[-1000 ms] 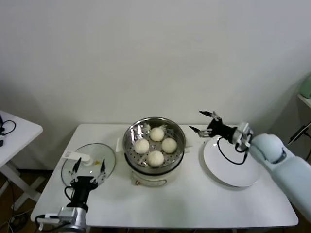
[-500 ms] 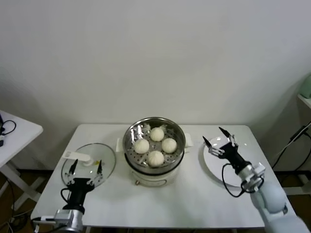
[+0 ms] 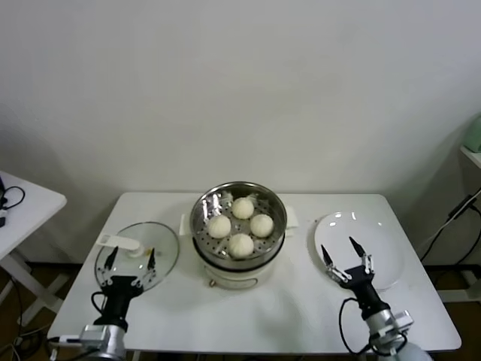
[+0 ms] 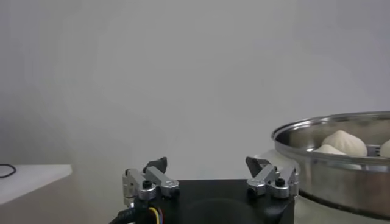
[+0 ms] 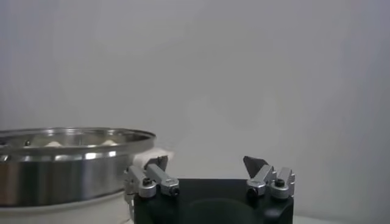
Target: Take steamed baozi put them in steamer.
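Four steamed baozi (image 3: 240, 225) sit in the steamer (image 3: 238, 259). Left gripper (image 3: 129, 257) and right gripper (image 3: 344, 251) hover high over the table (image 3: 285, 312), jaws released, empty

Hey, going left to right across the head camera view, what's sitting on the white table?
Glass lid with the left end effector open at its near edge → steamer holding four baozi → white plate, the open right end effector over its near-left rim.

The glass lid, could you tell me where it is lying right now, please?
In the head view the glass lid lies flat on the table's left side, beside the steamer, with the open left gripper over its near edge.
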Available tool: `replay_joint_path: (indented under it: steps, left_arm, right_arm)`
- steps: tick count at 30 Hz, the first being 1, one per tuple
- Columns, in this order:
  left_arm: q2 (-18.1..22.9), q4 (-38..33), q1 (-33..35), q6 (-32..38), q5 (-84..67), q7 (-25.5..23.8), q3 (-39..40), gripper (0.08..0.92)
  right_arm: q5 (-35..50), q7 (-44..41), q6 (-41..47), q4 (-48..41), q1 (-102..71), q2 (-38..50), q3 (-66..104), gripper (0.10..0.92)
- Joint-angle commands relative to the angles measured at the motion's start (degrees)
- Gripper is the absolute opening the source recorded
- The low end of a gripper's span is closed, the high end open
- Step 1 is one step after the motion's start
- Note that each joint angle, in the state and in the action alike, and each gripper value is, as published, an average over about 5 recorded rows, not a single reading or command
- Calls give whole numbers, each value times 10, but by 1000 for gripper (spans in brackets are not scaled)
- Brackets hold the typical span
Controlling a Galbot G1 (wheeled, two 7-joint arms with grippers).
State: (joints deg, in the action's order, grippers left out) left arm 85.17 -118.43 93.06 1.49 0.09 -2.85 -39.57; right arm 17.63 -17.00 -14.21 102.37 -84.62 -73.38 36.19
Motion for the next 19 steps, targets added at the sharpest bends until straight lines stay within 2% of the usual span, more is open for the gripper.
replay_joint_path:
  steps: [1, 19]
  left_arm:
    - [0, 4, 4, 2, -13, -10, -8, 823]
    - [-2, 12, 6, 7, -36, -20, -19, 823]
  right_arm:
    - [-7, 7, -32, 4, -54, -51, 22, 823]
    - [-18, 11, -30, 10, -57, -53, 28, 823]
